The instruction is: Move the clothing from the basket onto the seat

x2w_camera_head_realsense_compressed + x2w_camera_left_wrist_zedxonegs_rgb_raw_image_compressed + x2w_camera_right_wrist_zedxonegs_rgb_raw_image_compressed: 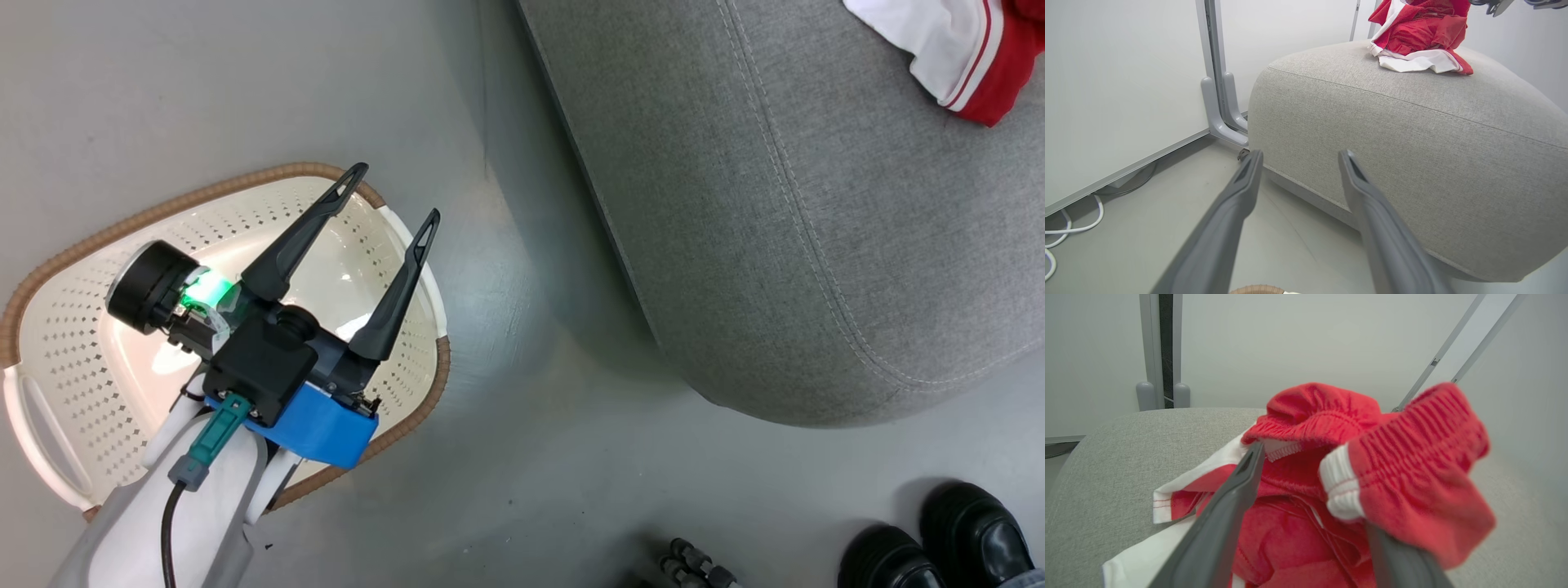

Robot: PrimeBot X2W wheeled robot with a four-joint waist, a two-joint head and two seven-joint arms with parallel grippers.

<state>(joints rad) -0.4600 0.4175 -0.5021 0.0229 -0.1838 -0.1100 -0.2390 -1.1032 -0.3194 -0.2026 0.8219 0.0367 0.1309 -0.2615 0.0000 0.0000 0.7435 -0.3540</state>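
1. Left gripper (396, 192) was nearest the lens in the head view. It hung over the basket (73, 327), its two dark fingers spread wide and gripping nothing. The basket stood on the grey floor (531, 457), near the seat (775, 245) but apart from it. The clothing (971, 57) lay at the seat's far right corner, showing a white panel with red stripe trim beside red cloth. A pair of black shoes (931, 539) stood on the floor just off the seat's near edge.

2. From the left wrist view, that gripper's fingers rose apart with bare floor between them, pointing at the seat's rounded side. The clothing sat heaped on the seat's top, toward its far edge, red over white. A strip of the basket's brown rim showed at the bottom edge. A white wall panel (1118, 81) and a grey post (1220, 102) stood beside the seat's far corner, and white cables (1069, 228) lay on the floor under the panel.

3. In the right wrist view, the right gripper (1300, 457) was low over the clothing on the seat. Its fingers were spread rather than pinched. A red gathered waistband (1412, 457) draped over one finger and hid its tip, and the rest of the heap rested on the grey cushion.
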